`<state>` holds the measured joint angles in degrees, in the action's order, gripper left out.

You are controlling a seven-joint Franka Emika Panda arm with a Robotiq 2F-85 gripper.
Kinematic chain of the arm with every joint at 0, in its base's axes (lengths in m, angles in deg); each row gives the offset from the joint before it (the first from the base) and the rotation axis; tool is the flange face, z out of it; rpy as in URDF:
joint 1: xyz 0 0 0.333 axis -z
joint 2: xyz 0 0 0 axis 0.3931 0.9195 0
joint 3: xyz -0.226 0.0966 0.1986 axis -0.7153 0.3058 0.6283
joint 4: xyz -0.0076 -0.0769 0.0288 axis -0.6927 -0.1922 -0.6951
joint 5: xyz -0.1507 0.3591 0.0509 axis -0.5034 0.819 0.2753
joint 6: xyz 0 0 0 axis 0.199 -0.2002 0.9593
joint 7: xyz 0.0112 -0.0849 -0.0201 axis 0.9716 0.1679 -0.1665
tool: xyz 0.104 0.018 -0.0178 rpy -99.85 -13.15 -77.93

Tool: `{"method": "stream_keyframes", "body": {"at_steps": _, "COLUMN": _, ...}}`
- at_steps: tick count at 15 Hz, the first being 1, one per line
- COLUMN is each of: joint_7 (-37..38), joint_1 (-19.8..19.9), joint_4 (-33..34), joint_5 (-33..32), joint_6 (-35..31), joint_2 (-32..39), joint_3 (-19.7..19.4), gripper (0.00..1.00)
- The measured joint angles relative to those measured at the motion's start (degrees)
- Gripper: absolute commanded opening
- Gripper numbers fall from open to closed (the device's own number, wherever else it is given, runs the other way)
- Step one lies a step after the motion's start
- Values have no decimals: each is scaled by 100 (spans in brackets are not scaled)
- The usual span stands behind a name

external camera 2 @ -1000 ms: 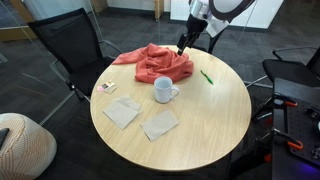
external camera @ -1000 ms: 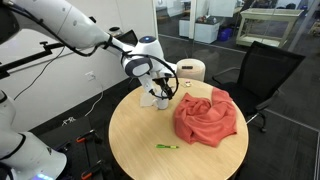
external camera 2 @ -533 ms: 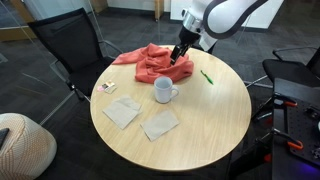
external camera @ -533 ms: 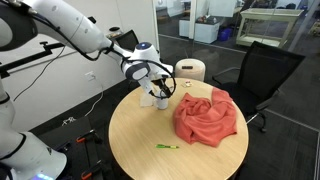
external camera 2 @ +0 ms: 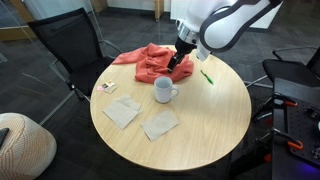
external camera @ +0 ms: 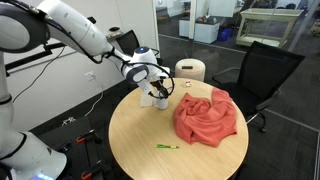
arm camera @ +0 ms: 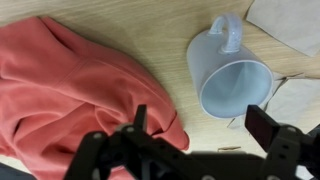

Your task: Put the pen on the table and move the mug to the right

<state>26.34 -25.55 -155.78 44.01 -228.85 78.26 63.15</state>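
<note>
Presently, entries run from the near edge of the table (external camera 2: 205,125) to the far edge, clock positions read in an exterior view.

1. Paper napkins (external camera 2: 159,123), two, flat, at 7 and 9 o'clock. Untouched.
2. Mug (external camera 2: 163,91), white, upright, just off centre toward 12 o'clock, handle toward 3 o'clock. In the wrist view the mug (arm camera: 235,80) is empty and sits at 1 o'clock from the jaws, close but apart.
3. Pen (external camera 2: 207,77), green, lying flat on bare wood at 2 o'clock, clear of the cloth. Judged: first half of the task done.
4. Cloth (external camera 2: 150,62), red, heaped at 11 to 12 o'clock, its hem just beside the mug.
5. Gripper (external camera 2: 176,65), above the cloth's edge, at 12 o'clock from the mug.

Change noted: over the last second the gripper has come down and inward from the far rim toward the mug; pen, mug and cloth have not shifted. Judged: the approach for the mug move has begun.

Tool state: jaws spread wide, holding nothing, touching nothing that can be made out.
</note>
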Motion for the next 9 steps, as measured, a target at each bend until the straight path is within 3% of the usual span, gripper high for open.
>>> {"method": "stream_keyframes", "body": {"at_steps": 9, "joint_7": 314, "joint_1": -183, "joint_4": 446, "joint_5": -117, "joint_6": 571, "joint_2": 367, "joint_3": -68, "gripper": 100}}
